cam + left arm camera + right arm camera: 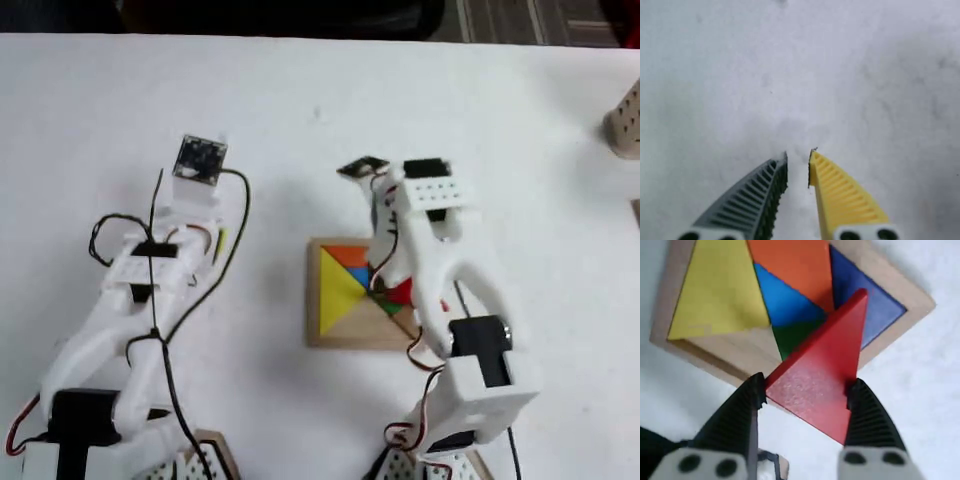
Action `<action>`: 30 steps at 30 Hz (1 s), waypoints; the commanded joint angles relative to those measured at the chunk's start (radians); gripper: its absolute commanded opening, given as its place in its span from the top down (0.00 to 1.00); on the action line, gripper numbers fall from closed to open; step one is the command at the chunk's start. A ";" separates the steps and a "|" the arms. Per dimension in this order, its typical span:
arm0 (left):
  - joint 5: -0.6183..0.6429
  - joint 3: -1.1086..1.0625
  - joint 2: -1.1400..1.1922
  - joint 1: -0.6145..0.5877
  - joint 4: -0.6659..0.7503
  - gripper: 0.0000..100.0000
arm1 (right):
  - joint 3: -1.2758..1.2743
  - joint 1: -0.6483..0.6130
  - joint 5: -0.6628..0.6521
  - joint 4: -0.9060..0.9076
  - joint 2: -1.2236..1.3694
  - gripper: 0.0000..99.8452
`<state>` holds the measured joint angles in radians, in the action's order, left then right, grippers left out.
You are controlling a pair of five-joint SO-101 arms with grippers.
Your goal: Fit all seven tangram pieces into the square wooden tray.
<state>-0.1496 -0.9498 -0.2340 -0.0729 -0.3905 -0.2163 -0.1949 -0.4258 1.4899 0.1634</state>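
Observation:
The square wooden tray (316,336) (677,354) lies on the white table, holding a yellow triangle (340,292) (717,287), an orange piece (347,256) (795,267), a light blue piece (785,302), a green piece (792,335) and a dark blue piece (865,302). My right gripper (805,392) is shut on a red triangle (822,375) (399,291), held tilted above the tray's right side, its tip over the pieces. My left gripper (797,167) hovers over bare table to the tray's left, its grey and yellow fingers nearly together with nothing between them.
A wooden object (625,120) stands at the table's far right edge. Cables (160,300) trail along the left arm. Wooden arm bases (215,455) sit at the near edge. Open white table surrounds the tray.

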 commanded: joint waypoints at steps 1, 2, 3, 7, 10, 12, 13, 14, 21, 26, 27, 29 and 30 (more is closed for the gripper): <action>-0.011 0.003 -0.015 0.004 0.017 0.89 | -0.015 -0.021 0.273 -0.091 -0.058 0.96; -0.011 0.003 -0.015 0.004 0.017 0.89 | -0.023 -0.021 0.358 -0.108 -0.058 0.96; -0.011 0.003 -0.015 0.004 0.017 0.89 | -0.026 -0.019 0.428 -0.120 -0.058 0.96; -0.011 0.003 -0.015 0.002 0.017 0.89 | -0.041 -0.025 0.552 -0.125 -0.058 0.89; -0.011 0.002 -0.015 0.002 0.017 0.89 | -0.044 -0.047 0.548 -0.125 -0.058 0.78; -0.011 -0.009 -0.022 0.002 0.017 0.89 | -0.040 -0.059 0.540 -0.122 -0.065 0.73; -0.011 -0.009 -0.022 0.002 0.017 0.89 | -0.037 -0.059 0.512 -0.116 -0.070 0.72; -0.011 -0.009 -0.022 0.002 0.017 0.89 | -0.018 -0.059 0.482 -0.104 -0.073 0.73; -0.011 -0.011 -0.022 0.004 0.017 0.89 | 0.120 -0.064 0.362 0.035 -0.058 0.87; -0.011 -0.012 -0.022 0.005 0.017 0.89 | 0.144 0.050 0.351 0.091 -0.085 0.97; -0.011 -0.012 -0.022 0.007 0.017 0.89 | 0.130 0.082 0.328 0.088 -0.093 0.98; -0.011 -0.012 -0.022 0.007 0.017 0.89 | 0.091 0.143 0.305 0.064 -0.107 0.98; -0.011 -0.012 -0.024 0.007 0.017 0.89 | 0.060 0.174 0.304 0.038 -0.117 0.98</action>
<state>-0.1496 -0.9666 -0.2340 -0.0729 -0.3905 -0.1289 -0.1059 -0.0959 1.5620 0.1220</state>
